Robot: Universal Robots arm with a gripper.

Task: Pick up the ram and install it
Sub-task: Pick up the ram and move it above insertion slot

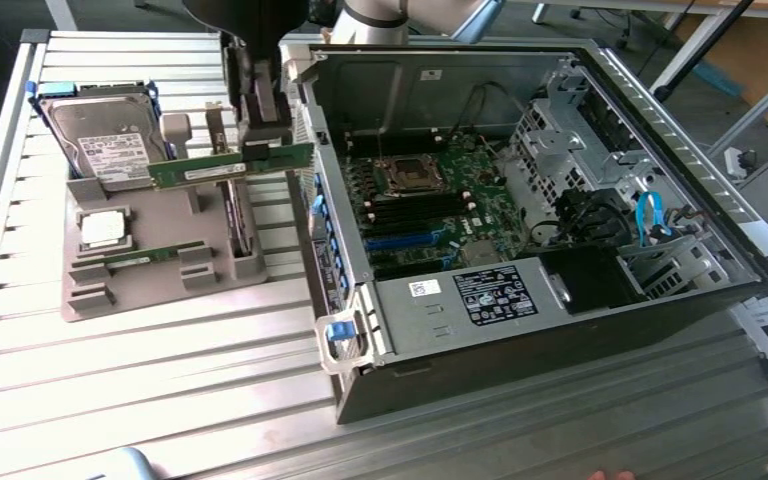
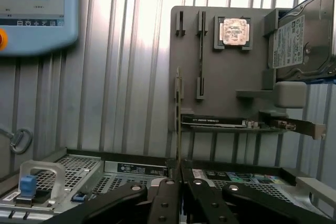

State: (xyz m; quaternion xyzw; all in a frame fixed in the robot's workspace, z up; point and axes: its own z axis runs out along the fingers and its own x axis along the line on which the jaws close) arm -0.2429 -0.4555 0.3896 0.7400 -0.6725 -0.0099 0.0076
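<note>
As end effector (image 1: 275, 146) clamps ram (image 1: 211, 170), wrist sees edge.

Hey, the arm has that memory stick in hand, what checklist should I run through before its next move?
1. ram clamped in the tool: ok.
2. ram lifted off the gray tray: ok.
3. computer case open on its side: ok.
4. ram above the motherboard's memory slots: not ok, it hangs at the case's edge, on the tray side.
5. Those slots empty and unlatched: cannot tell.
</note>
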